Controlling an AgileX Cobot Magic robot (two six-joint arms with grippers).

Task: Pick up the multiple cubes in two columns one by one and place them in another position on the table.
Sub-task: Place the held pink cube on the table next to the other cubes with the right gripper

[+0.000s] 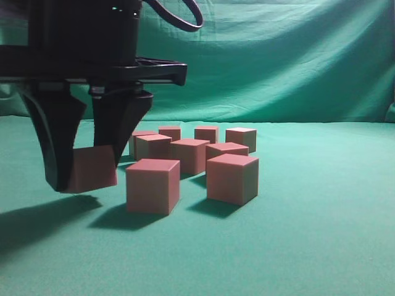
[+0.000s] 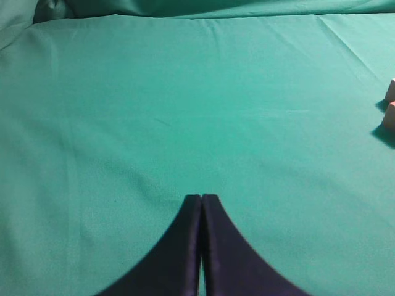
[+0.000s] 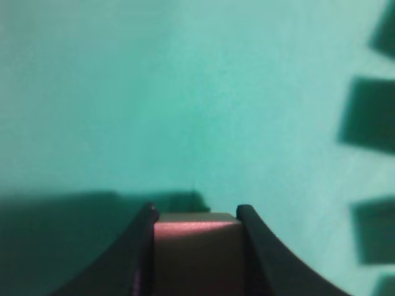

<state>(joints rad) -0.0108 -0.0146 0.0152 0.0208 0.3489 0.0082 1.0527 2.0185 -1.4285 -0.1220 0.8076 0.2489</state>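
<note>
The right gripper (image 1: 86, 166) fingers clasped one pink cube (image 1: 92, 168) just above the green bench (image 1: 308, 234), beside nine clustered cubes (image 1: 191, 163); the left gripper (image 2: 201, 200) fingers were pressed together, empty.

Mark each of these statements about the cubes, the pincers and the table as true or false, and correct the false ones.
1. The right pincer holds a cube between its fingers. True.
2. The held cube rests flat on the table. False: it hangs clear of the cloth, with its shadow below it.
3. The left pincer is wide open. False: its fingers are pressed together over bare cloth.
4. Several loose cubes stand on the table beside the held one. True.
5. The loose cubes are stacked in a tower. False: each sits directly on the cloth.
</note>
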